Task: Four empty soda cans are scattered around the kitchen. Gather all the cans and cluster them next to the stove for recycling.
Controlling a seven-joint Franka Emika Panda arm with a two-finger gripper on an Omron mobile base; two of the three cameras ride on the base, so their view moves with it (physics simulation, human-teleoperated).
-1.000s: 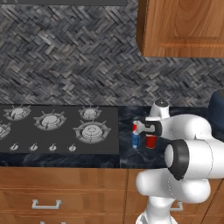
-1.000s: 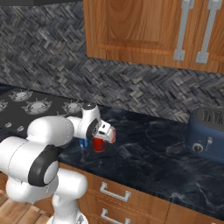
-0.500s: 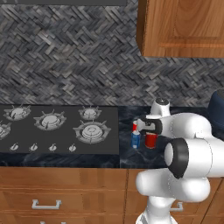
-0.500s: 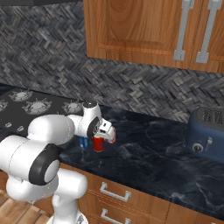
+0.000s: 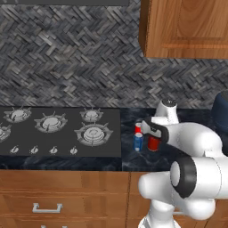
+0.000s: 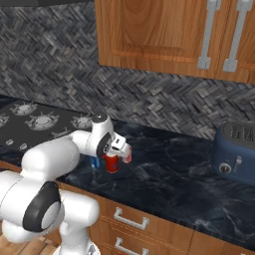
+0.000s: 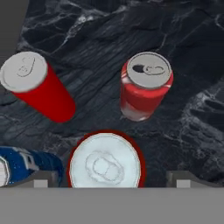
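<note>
1. Hovering at the bottom of the hand view, the gripper [image 7: 109, 178] has its finger tips [image 7: 42, 178] spread wide, one on each side of a red can's silver top [image 7: 105, 162], neither visibly touching it.
2. Two more red soda cans [image 7: 145, 85] stand upright on the dark marble table [image 7: 183, 127] in the upper half of that frame, apart from each other.
3. A blue can [image 7: 26, 164] sits at lower left, just beside the nearest red one.
4. In the left base view, the cans [image 5: 145, 139] cluster at frame centre, just right of the stove [image 5: 60, 131].
5. A blue toaster [image 6: 238, 152] sits far right in the right base view.
</note>
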